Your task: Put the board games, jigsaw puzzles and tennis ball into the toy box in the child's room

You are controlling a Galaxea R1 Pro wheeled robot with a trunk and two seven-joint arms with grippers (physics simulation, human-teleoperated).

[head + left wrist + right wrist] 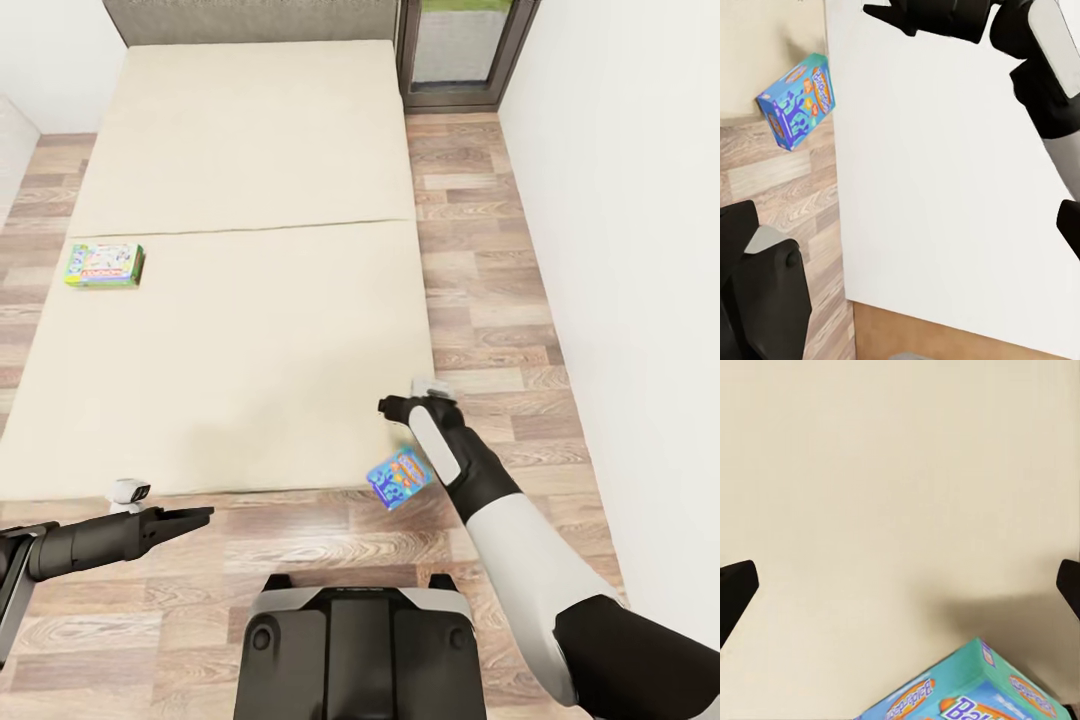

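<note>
A wide cream bed (250, 150) lies ahead of me. One green-and-white board game (105, 265) lies flat near its left edge. A blue board game box (398, 478) (795, 101) (975, 690) lies on the bed's near right corner, jutting out over the edge, under my right wrist. My right gripper (410, 397) is open above that corner, its fingertips (735, 592) spread wide with nothing between them. My left gripper (190, 518) is open, low over the floor by the bed's foot and pointing right. The table and toy box are out of view.
A strip of wood-plank floor (480, 250) runs between the bed and the white wall (620, 200) on the right. A dark-framed glass door (455, 50) stands beyond the bed's far right corner. My base (360, 650) is close to the bed's foot.
</note>
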